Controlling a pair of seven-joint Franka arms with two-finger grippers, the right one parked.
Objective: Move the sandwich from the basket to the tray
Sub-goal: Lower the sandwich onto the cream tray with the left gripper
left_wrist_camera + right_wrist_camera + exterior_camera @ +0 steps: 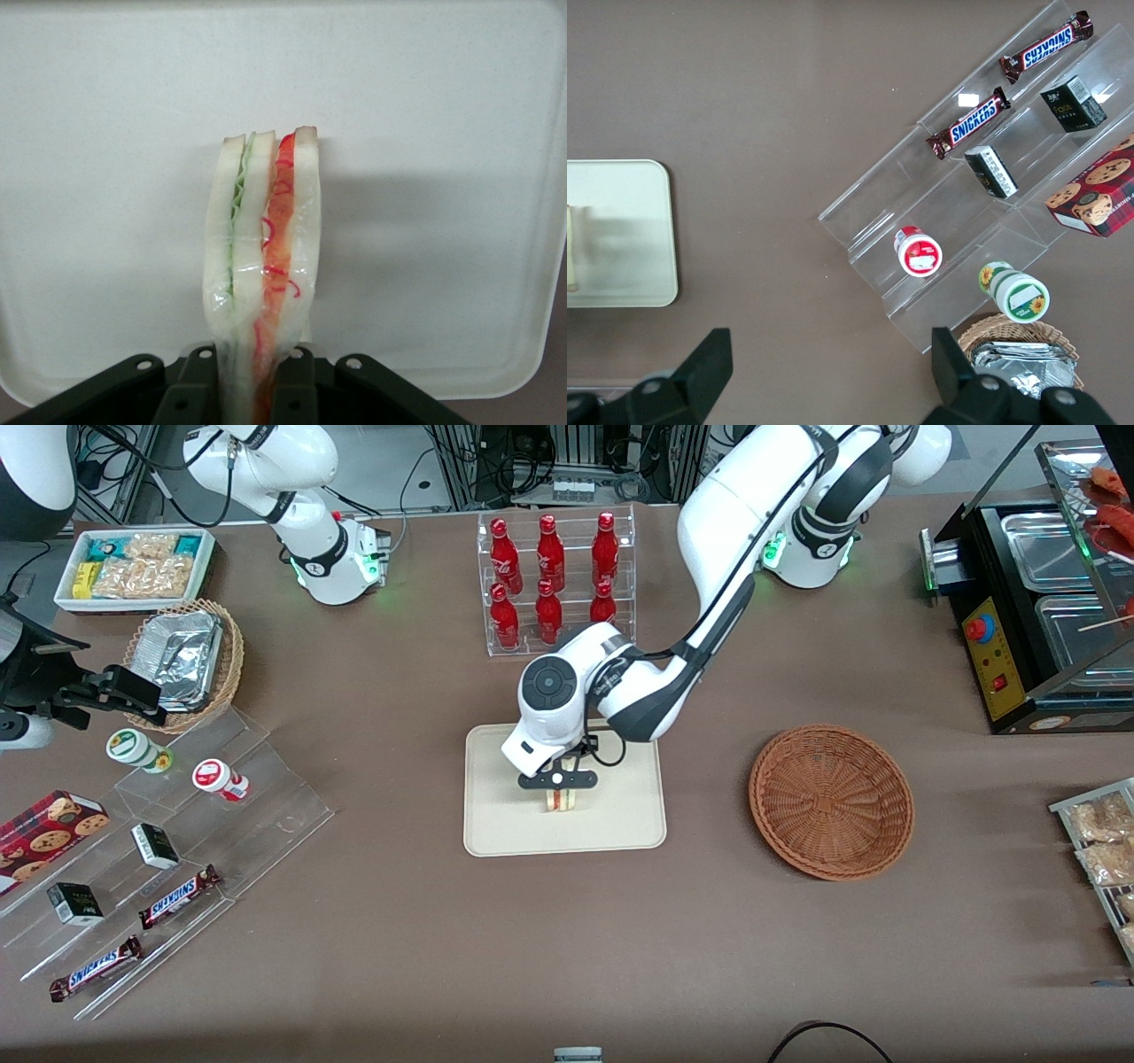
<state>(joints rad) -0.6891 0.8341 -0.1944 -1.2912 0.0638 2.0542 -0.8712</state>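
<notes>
The left arm reaches in from the working arm's end of the table, its forearm slanting down to a bent wrist so that the gripper (pixel 557 790) points straight down over the middle of the tray (pixel 496 833). It is clenched on the sandwich (pixel 558 801): the wrist view shows the wrapped wedge (pixel 262 266) pinched between the dark fingers (pixel 190 390), standing on edge with its green and red filling layers showing and the cream tray (pixel 425 133) spread beneath it; whether its lower edge already touches the tray cannot be told. Nearer to the front camera than the gripper there is the near part of the tray, then brown tabletop (pixel 567 957). Off to one side, toward the working arm's end, sits the reddish-brown basket (pixel 831 801), well apart from the gripper and with nothing in it. Toward the parked arm's end, a clear stepped display (pixel 177 841) carries Snickers bars (pixel 180 895), small dark boxes and two round tubs. Farther from the front camera than the gripper stands a clear rack of red bottles (pixel 554 580), and farther still, at the table's edge, the arm bases.
</notes>
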